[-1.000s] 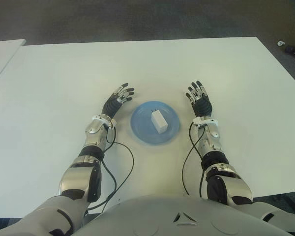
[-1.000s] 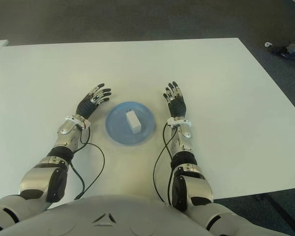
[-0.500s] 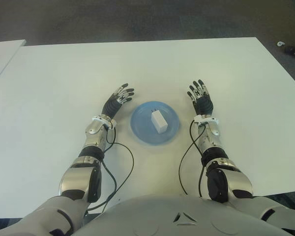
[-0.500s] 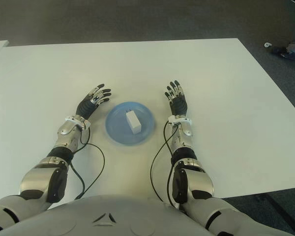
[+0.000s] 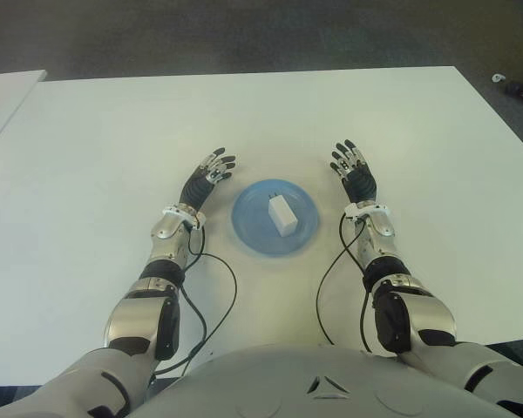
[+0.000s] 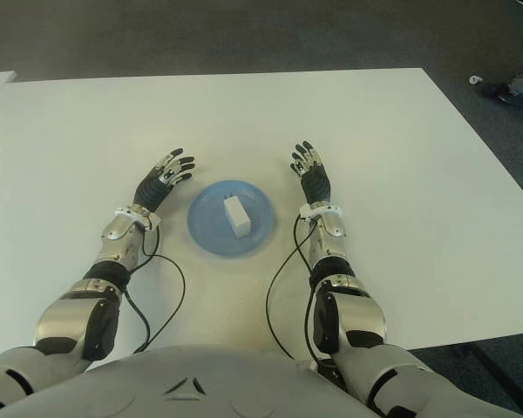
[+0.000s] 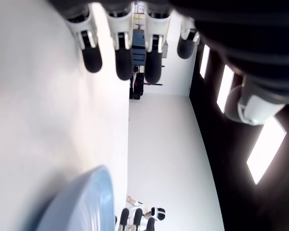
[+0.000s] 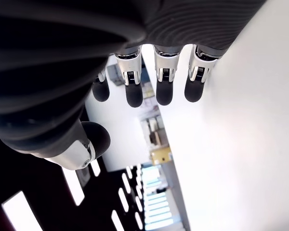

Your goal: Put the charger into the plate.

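One wide white bench carries everything. Both arms are held over it, the left hand just beside the plate on its left, the right hand near it on the right, each with fingers spread and holding nothing. Between them sits the blue plate, and the white charger lies inside it. The placing step looks finished; what remains, I judge, is keeping both hands clear.

A broad white rectangular table is carrying a round light-blue plate, which is sitting near its front-middle.
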